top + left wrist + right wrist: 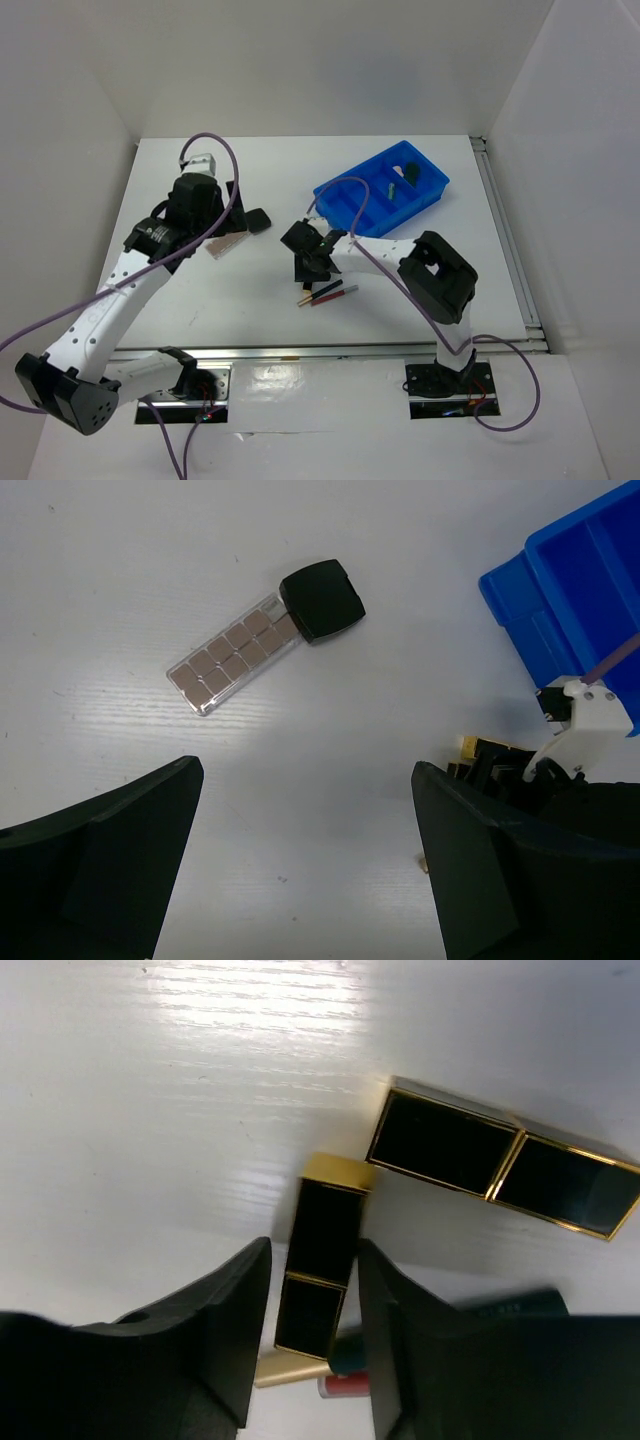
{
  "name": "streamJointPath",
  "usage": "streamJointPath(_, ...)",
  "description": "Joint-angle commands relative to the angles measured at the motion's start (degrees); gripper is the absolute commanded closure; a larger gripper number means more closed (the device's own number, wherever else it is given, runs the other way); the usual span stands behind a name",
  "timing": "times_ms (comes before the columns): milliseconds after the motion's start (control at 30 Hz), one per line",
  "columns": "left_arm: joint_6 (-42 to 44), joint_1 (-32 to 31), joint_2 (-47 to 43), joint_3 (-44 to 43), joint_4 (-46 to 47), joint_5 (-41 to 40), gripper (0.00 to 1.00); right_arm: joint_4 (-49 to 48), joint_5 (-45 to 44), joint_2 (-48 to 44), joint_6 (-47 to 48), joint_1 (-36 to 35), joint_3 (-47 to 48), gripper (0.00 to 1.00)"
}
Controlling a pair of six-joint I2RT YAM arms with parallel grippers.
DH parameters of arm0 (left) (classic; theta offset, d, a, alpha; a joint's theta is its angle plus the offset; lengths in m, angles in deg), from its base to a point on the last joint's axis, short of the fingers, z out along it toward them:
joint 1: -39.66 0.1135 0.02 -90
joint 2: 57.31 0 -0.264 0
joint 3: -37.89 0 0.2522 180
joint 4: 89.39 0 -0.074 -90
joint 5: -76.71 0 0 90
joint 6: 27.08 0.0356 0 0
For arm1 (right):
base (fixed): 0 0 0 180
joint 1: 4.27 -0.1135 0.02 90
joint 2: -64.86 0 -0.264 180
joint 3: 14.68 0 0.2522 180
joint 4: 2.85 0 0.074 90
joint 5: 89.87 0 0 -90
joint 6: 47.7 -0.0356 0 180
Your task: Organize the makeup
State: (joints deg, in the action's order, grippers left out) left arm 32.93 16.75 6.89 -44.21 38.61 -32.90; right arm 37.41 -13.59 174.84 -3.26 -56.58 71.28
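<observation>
My right gripper (305,252) (313,1250) is low over the table, its jaws straddling a gold-black lipstick (322,1250) with a thin gap on the left side. A second lipstick (500,1160) lies just beyond it. Thin pencils (328,293) lie near it, and their ends show in the right wrist view (300,1370). My left gripper (205,200) (305,770) is wide open and empty above bare table. The black square compact (322,600) (258,220) touches the end of the pinkish glitter strip (235,660) (228,243).
The blue divided tray (345,205) (590,540) stands at the back right, holding a green tube (392,187) and a dark green piece (411,176). White walls enclose the table on the left, back and right. The right arm's purple cable loops over the tray.
</observation>
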Motion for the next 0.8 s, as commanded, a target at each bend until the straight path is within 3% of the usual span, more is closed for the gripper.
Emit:
streamJointPath(0,0.7,-0.1,-2.2,0.0,0.8,-0.2,0.0,-1.1,-1.4,1.6,-0.1,-0.9,2.8,0.53)
streamJointPath(100,0.7,-0.1,-2.7,0.6,0.8,-0.2,0.0,-1.1,-1.9,1.6,0.6,-1.5,5.0,0.67)
streamJointPath(167,0.7,-0.1,-2.7,0.6,0.8,-0.8,0.0,-0.6,-1.3,3.0,1.1,-1.5,7.3,0.82)
streamJointPath(267,0.7,-0.1,-3.2,0.6,0.3,-0.8,0.0,-0.1,-1.3,3.6,2.9,-2.5,11.7,0.91)
streamJointPath(500,1.3,-0.1,-3.2,0.6,0.3,-1.8,0.0,2.9,-10.2,-3.4,8.4,-2.0,18.2,0.93)
streamJointPath(667,3.1,-0.1,-2.6,1.7,1.9,2.6,0.0,2.9,-11.7,-9.5,12.6,10.9,16.4,0.93)
streamJointPath(733,5.1,-0.1,-1.8,2.2,2.6,6.8,0.0,1.2,-10.5,-11.5,14.3,17.6,15.2,0.93)
streamJointPath(767,5.7,-0.1,-1.1,3.5,3.3,12.7,0.01,1.2,-9.7,-11.5,15.4,19.9,15.2,0.93)
